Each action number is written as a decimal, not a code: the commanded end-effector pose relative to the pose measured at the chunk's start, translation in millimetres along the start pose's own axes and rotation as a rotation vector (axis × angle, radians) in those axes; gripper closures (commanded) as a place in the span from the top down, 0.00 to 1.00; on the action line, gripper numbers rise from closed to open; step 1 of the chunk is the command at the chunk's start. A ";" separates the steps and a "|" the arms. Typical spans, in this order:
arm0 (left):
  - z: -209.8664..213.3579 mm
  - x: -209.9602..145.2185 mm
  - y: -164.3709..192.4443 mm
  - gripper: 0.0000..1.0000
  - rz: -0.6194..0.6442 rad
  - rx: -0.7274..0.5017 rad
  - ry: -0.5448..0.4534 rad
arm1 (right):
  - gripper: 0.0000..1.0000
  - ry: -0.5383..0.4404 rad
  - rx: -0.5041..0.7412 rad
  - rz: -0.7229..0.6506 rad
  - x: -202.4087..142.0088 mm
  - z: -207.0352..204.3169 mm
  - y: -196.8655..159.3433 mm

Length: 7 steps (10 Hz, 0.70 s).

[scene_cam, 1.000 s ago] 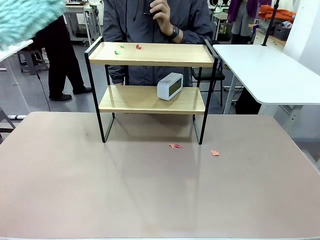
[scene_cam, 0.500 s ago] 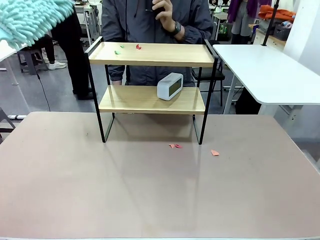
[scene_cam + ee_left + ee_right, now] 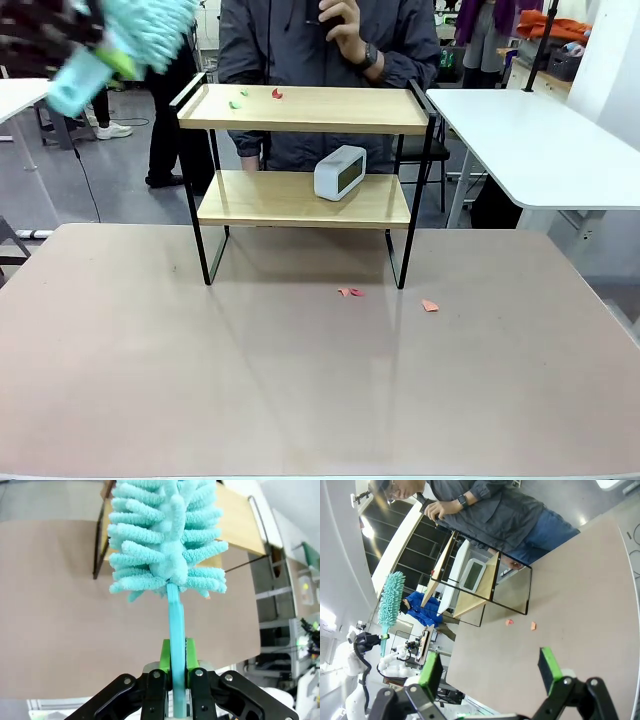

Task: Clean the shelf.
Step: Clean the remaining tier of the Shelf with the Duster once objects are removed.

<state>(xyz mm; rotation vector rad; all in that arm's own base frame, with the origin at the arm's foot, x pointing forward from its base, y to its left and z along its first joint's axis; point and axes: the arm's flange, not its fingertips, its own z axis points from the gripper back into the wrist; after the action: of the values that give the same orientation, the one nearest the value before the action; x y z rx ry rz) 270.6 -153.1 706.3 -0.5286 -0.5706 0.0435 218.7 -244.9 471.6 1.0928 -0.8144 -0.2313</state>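
Pinkish-grey bench (image 3: 300, 380) across the foreground, shelf (image 3: 300, 108) at its far middle on four black legs, person (image 3: 320, 40) right behind it.

High at the left: left pincer (image 3: 175, 656) clamped together on the thin blue stem of a teal fluffy duster (image 3: 167, 535), green pads squeezing the stem low down. Leaves the whole fluffy head free for sweeping, which is probably the reason for so low a grip. Head in the air, up and left of the shelf's top-left corner, apart from it and blurred. Reads as the approach to the top board, no contact yet.

On the top board near its left end: green scraps (image 3: 236, 103) and a red scrap (image 3: 277, 94), likely the litter to brush off. On the lower board, right of middle: white clock (image 3: 340, 172), upright, face slanted rightward. Probably in the way of any sweep there.

On the bench just in front of the shelf's right legs: pinkish scraps (image 3: 351, 292), with one more farther right.

At the right: right pincer (image 3: 490, 669) with jaws wide apart, nothing between them, above the bench and well back from the shelf, seemingly parked out of the way.

Bench top smooth and slightly glossy, faintly mirroring the shelf legs. Beyond: second person (image 3: 165, 130) standing at the far left, grey floor, white table (image 3: 540, 140) at the right, workshop clutter.
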 end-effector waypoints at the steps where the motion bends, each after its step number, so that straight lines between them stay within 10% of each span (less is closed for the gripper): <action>1: -17.9 28.2 -9.3 0.12 -0.054 0.009 0.090 | 1.00 -0.022 0.021 0.027 3.3 -0.9 0.8; 7: -72.4 83.3 -33.2 0.12 -0.064 0.225 0.138 | 1.00 -0.022 0.021 0.027 3.3 -0.9 0.8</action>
<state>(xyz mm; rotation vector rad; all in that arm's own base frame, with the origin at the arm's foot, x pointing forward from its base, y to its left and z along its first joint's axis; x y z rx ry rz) 367.2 -192.3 702.0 -0.3363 -0.4590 -0.0091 218.7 -244.8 471.6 1.0926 -0.8144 -0.2312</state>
